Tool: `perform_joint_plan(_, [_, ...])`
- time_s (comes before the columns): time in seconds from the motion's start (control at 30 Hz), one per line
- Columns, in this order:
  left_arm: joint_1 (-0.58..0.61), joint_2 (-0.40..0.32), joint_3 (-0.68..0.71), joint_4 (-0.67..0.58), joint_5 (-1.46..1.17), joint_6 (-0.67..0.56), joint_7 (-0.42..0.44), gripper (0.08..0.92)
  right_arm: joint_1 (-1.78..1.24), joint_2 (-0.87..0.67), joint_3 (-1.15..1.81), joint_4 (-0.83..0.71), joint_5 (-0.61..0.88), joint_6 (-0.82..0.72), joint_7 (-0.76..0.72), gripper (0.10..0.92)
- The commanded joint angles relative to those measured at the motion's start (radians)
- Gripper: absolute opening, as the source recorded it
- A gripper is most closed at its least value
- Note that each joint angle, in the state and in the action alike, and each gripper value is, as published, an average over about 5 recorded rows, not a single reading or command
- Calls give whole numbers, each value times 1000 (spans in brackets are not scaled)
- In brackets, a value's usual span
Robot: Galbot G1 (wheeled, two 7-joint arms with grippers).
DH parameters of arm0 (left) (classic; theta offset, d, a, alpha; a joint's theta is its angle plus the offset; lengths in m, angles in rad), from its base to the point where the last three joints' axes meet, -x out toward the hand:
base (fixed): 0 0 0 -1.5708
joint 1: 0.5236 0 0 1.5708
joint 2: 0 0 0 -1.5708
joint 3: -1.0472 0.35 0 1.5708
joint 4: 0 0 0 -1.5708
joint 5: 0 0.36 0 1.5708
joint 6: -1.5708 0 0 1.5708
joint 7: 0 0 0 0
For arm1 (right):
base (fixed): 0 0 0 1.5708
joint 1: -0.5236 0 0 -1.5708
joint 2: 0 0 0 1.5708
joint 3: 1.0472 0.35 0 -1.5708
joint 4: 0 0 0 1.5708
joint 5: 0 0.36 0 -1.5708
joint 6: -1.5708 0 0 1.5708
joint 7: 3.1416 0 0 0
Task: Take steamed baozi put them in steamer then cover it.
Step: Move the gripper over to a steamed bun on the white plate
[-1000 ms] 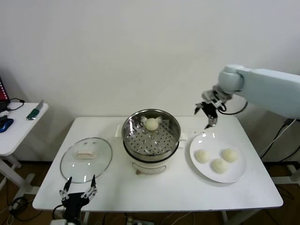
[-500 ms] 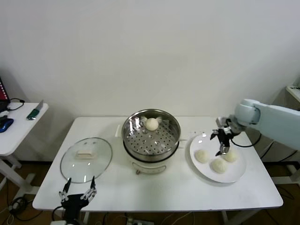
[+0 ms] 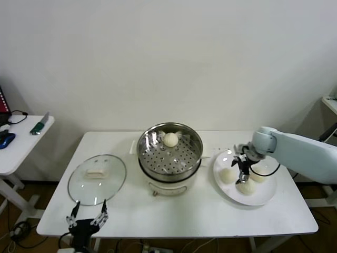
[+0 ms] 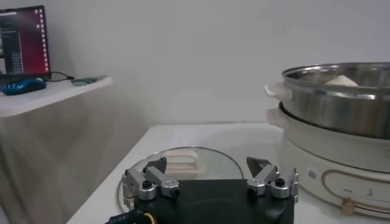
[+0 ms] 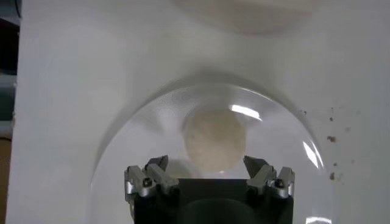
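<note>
At the table's near edge the left claw (image 3: 87, 217) sits parked and spread, just in front of the lid (image 3: 97, 179), which lies flat on the table (image 3: 174, 216) left of the steamer (image 3: 169, 153). Further in, the right claw (image 3: 243, 167) is spread wide and hangs over the plate (image 3: 265, 197), right of the steamer. Three buns are on the plate: the left bun is under the claw, the near bun and right bun (image 3: 258, 174) are just beside it. In the wrist view one bun (image 5: 214, 139) sits between the open jaws, nothing pinched yet. Farthest back, one bun (image 3: 170, 139) is already in the steamer, near its far wall. Step in hand looks like picking bun two. To do it well: drop straight down so the jaws straddle the bun's widest part, stay clear of its neighbours, close gently since dough will squash, lift clear of the plate before swinging over. Set it on bare perforated floor, apart from the first bun.
</note>
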Motion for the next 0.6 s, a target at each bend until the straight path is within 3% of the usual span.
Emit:
perform_joint_plan(0.03, [-1,1,0,4,-1,0,0,823,-65,81,54,-108,-22,-8,10,823])
perform_joint_plan(0.4, [-18,-1,1,8,-1,6,4,823,-66,99,58,-126,-22,-4,5,821])
perform_joint_plan(0.6, [-17,-2,1,7,-1,6,3,823,-66,94,54,-107,-23,-7,-3,773])
